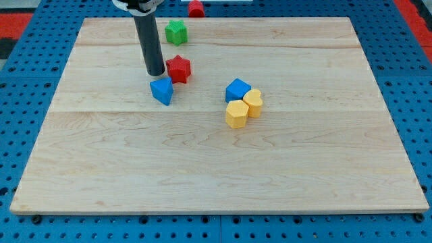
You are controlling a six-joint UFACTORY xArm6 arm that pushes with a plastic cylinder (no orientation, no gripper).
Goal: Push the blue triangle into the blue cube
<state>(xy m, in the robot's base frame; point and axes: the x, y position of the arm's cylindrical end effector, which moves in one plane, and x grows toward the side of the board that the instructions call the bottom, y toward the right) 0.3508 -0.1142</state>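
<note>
here, my tip (156,73) just above blue triangle (162,90), beside red star (179,68), blue cube (237,90) apart, no gripper shows

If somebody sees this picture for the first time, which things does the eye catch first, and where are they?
First, the dark rod coming down from the view's top left; my tip stands just above the blue triangle, beside the red star. Next, right of centre, the blue cube touching two yellow blocks.

place: robotics lab bench | evidence: wooden board (216,155) on blue perforated mounting plate (20,81), small coloured test blocks
</note>
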